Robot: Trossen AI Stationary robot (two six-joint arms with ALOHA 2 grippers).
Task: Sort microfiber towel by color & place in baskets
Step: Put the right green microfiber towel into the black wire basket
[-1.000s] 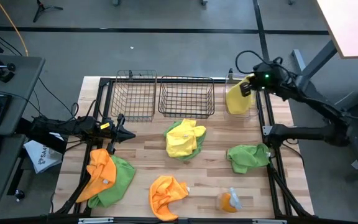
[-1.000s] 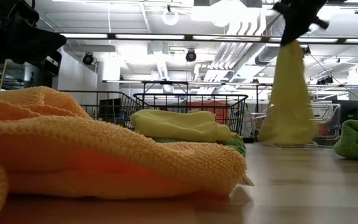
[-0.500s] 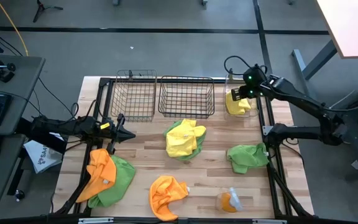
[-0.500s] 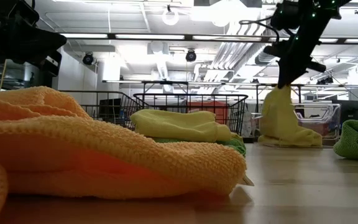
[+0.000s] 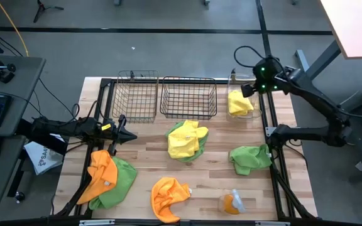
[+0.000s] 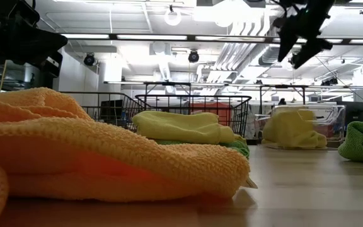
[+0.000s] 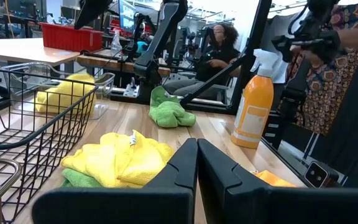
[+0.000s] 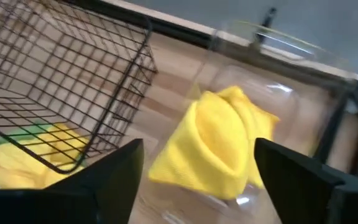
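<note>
A yellow towel (image 5: 240, 103) lies heaped in the clear bin (image 5: 234, 80) at the far right, resting on its floor. My right gripper (image 5: 249, 90) hangs open above it, touching nothing; in the right wrist view its fingers stand on either side of the towel (image 8: 219, 146), well above it. My left gripper (image 5: 127, 135) waits shut at the table's left, next to the narrow wire basket (image 5: 136, 95). The wider wire basket (image 5: 189, 97) stands between the other two.
A yellow towel on a green one (image 5: 187, 139) lies mid-table. A green towel (image 5: 251, 158) is at the right, an orange and a green one (image 5: 105, 176) near left, an orange one (image 5: 168, 196) at the front edge, beside an orange spray bottle (image 5: 231, 202).
My right gripper has gone down into the clear bin with the hanging yellow towel, opened and let go, then risen clear. The towel, which hung long below the fingers, has crumpled into a heap on the bin's floor.
</note>
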